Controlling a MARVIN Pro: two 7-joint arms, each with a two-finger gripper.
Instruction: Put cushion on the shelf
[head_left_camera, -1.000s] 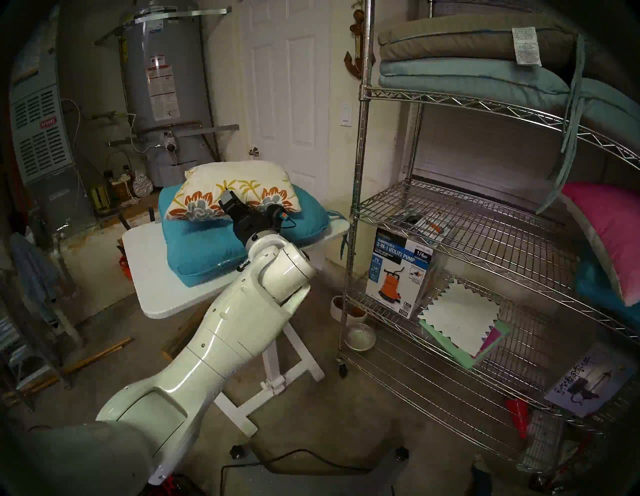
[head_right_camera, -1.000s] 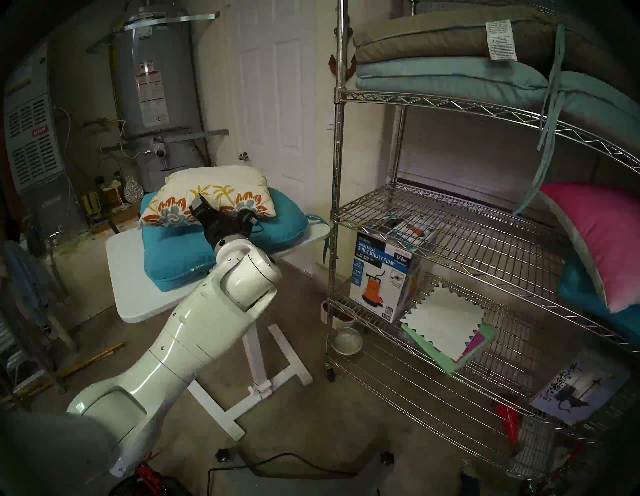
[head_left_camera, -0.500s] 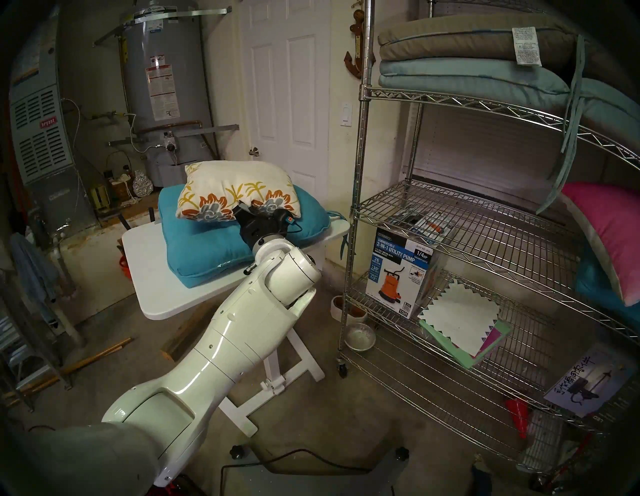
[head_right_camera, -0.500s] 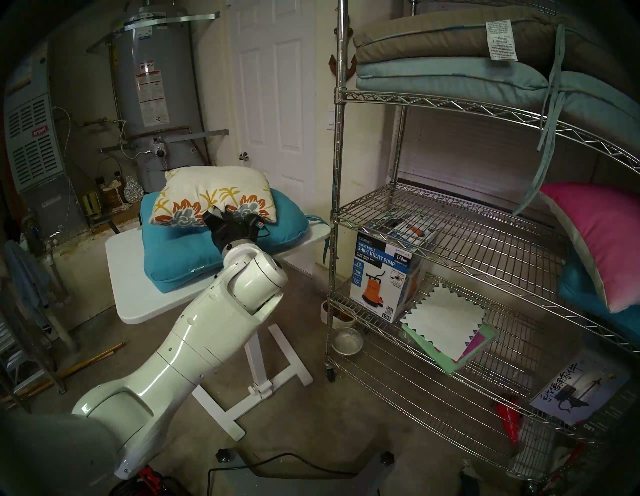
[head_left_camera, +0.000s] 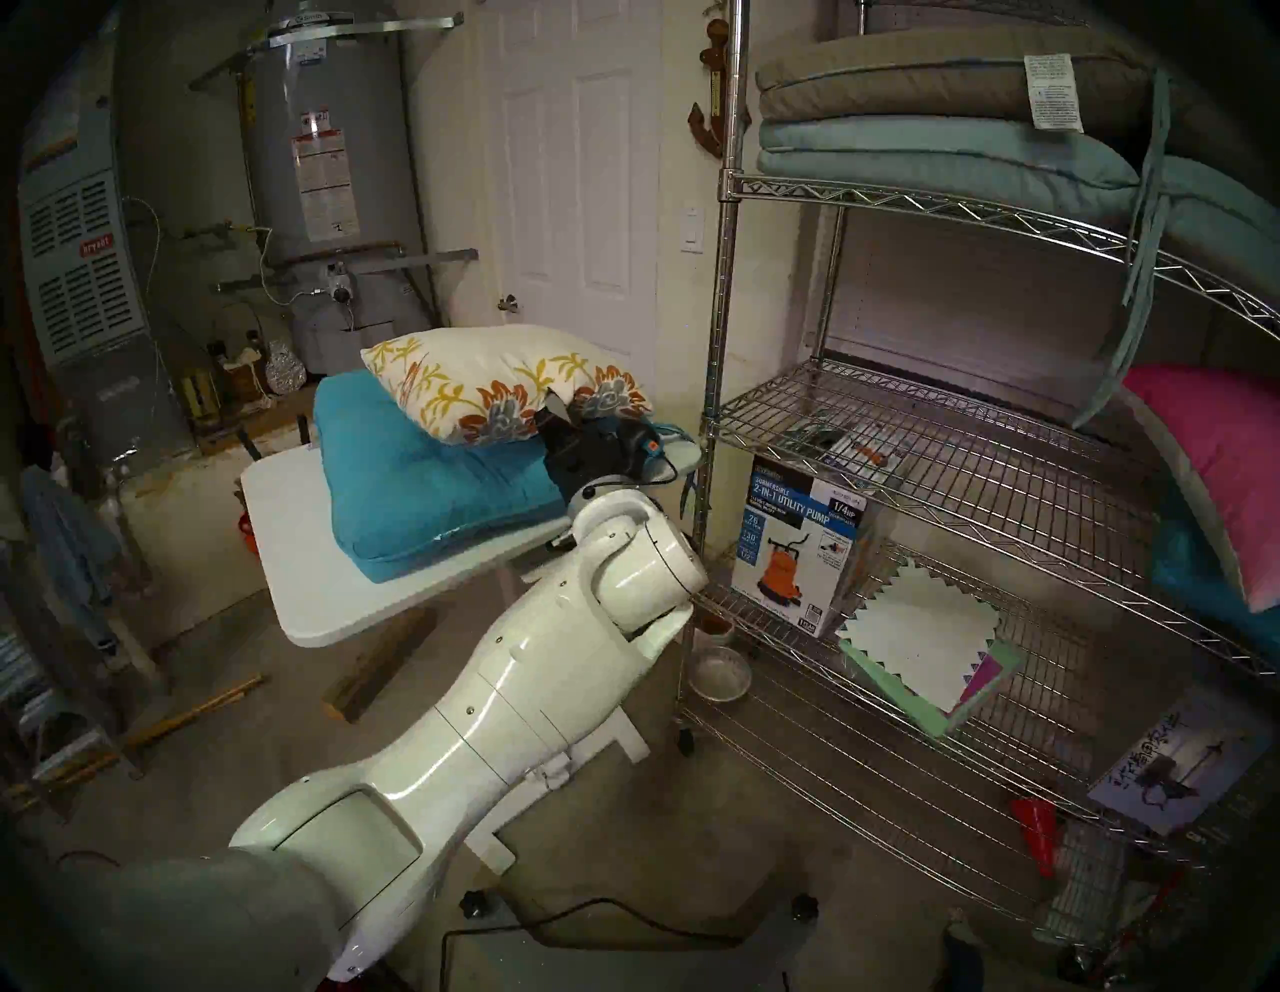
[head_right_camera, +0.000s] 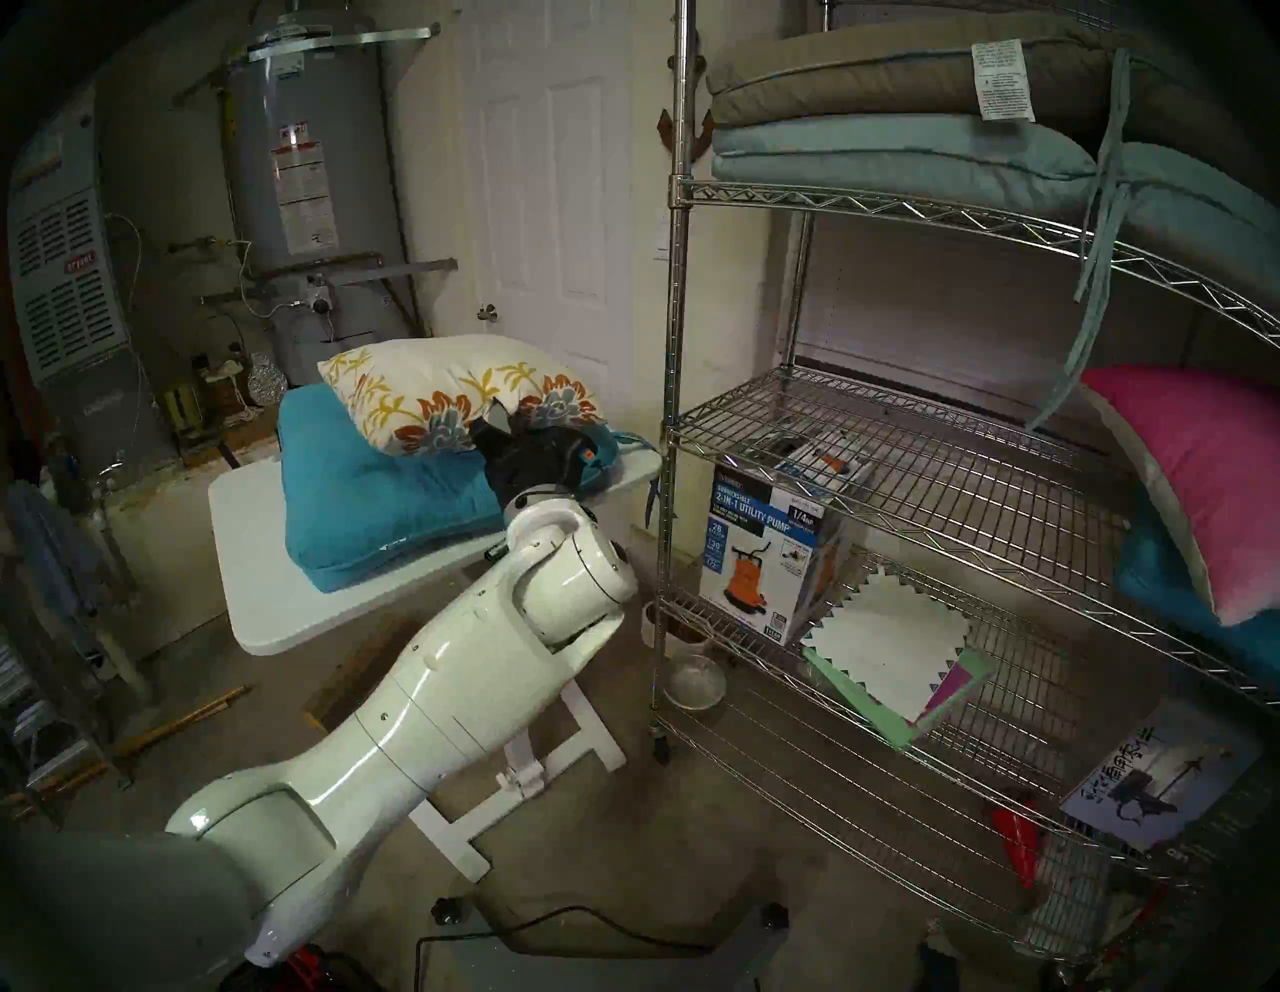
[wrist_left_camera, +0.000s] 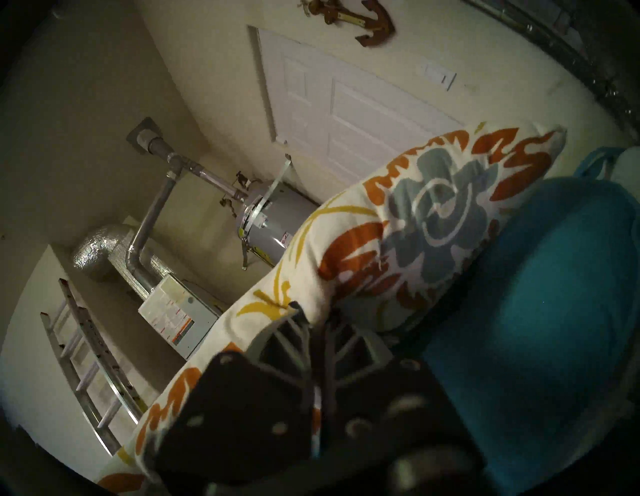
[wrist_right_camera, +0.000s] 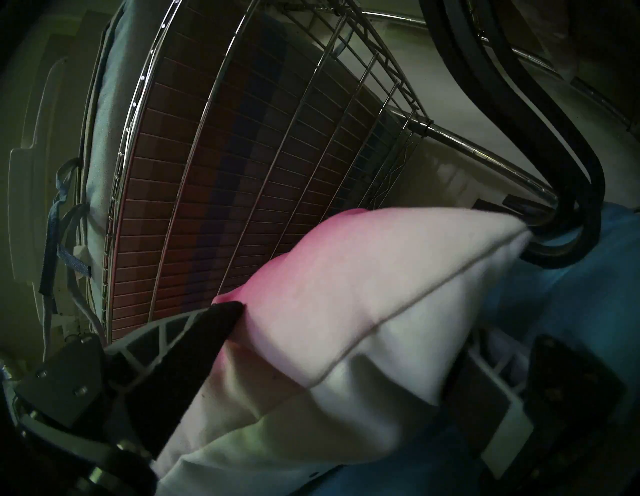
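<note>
here the left gripper (wrist_left_camera: 313, 324) has its fingers (wrist_left_camera: 291, 325) pinched narrow on the near edge of the one floral cushion (head_left_camera: 499, 381), which lies tilted on a single teal cushion (head_left_camera: 415, 485) on the white tabletop (head_left_camera: 298, 554), just beside the shelf (head_left_camera: 720, 346). the right gripper (wrist_right_camera: 341, 350) (seen only by its wrist camera) has its fingers spread wide around a pink-to-white pillow (wrist_right_camera: 363, 277). both left fingertips are buried in fabric.

"2-IN-1 UTILITY PUMP" on box (head_left_camera: 802, 547)
</note>
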